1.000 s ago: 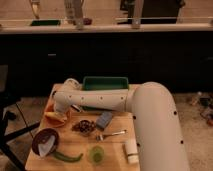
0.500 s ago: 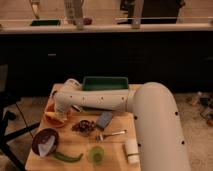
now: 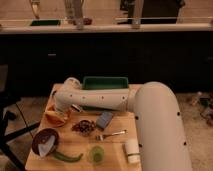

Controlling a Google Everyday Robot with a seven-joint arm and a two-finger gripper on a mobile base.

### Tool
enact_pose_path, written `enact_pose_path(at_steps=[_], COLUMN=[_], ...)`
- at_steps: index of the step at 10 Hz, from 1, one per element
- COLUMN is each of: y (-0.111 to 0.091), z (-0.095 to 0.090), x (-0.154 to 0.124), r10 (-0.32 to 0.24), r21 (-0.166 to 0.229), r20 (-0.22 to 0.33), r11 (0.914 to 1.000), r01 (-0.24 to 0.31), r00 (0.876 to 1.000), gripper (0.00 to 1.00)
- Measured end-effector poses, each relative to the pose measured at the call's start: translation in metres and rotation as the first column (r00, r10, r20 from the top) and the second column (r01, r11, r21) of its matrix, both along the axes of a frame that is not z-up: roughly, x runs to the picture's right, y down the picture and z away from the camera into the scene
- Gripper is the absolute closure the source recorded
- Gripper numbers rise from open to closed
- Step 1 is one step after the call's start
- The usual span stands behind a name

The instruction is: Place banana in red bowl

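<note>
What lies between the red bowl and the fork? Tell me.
In the camera view, a dark clustered item lies between red bowl and fork; the gripper sits at the bowl.

Red bowl: orange-red, upright, directly beneath the gripper. Banana not discernible; the gripper hides the bowl's inside.

Green tray, fork, green pod

High oblique view over table
</note>
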State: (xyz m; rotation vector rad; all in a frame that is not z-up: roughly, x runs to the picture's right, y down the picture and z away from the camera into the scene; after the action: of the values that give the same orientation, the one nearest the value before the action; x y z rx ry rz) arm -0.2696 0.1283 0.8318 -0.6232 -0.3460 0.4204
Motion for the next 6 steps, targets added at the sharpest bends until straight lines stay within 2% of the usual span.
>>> enact_pose_path(at_steps=[1, 2, 6], y=[-0.0029, -0.0054, -0.0098], z=[-0.0004, -0.0001, 0.0018], x=[0.0003, 0.0008, 0.0039], r10=[-0.003, -0.007, -0.009], r21=[0.003, 0.004, 0.005], r20=[0.002, 0.004, 0.016], r11=[1.0, 1.0, 0.9999], r01=[0.003, 0.007, 0.009], r00=[1.0, 1.0, 1.0], gripper=[0.23, 0.2, 0.2])
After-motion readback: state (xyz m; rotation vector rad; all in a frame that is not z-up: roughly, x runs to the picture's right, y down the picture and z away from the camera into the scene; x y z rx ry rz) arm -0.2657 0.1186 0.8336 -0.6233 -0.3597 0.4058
